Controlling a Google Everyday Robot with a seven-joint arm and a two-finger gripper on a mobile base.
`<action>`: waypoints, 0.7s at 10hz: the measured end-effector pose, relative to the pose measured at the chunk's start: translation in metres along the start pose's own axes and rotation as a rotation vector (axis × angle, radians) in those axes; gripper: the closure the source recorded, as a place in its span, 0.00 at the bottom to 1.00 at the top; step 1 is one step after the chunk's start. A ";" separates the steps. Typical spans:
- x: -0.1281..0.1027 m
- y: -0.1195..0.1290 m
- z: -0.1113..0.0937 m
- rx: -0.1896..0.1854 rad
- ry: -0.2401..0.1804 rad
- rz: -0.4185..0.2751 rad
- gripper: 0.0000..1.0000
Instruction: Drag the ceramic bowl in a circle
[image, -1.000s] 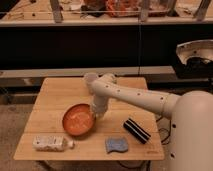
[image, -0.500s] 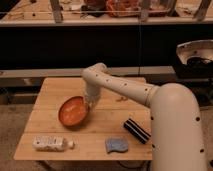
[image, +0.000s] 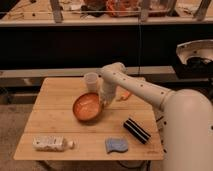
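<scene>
The ceramic bowl (image: 87, 106) is a round, shallow, glossy orange bowl near the middle of the wooden table (image: 55, 127). It is tilted, its right rim raised. My gripper (image: 104, 101) hangs from the white arm (image: 142, 90) and sits at the bowl's right rim, touching it. A small whitish cup (image: 91, 80) stands just behind the bowl, to the left of the arm's wrist.
A plastic bottle (image: 50, 144) lies at the table's front left. A blue sponge (image: 116, 145) lies at the front middle and a black striped object (image: 136, 130) to its right. A small orange item (image: 125, 95) lies behind the arm. Dark shelving stands behind the table.
The bowl has been dragged with the gripper: first back and to the left, then to the right toward the table's middle. The cup, hidden by the arm earlier, now shows.
</scene>
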 end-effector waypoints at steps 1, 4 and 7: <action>-0.007 0.016 -0.002 0.007 0.004 0.022 1.00; -0.056 0.040 0.000 0.026 0.009 0.027 1.00; -0.075 0.010 0.010 0.021 0.002 -0.037 1.00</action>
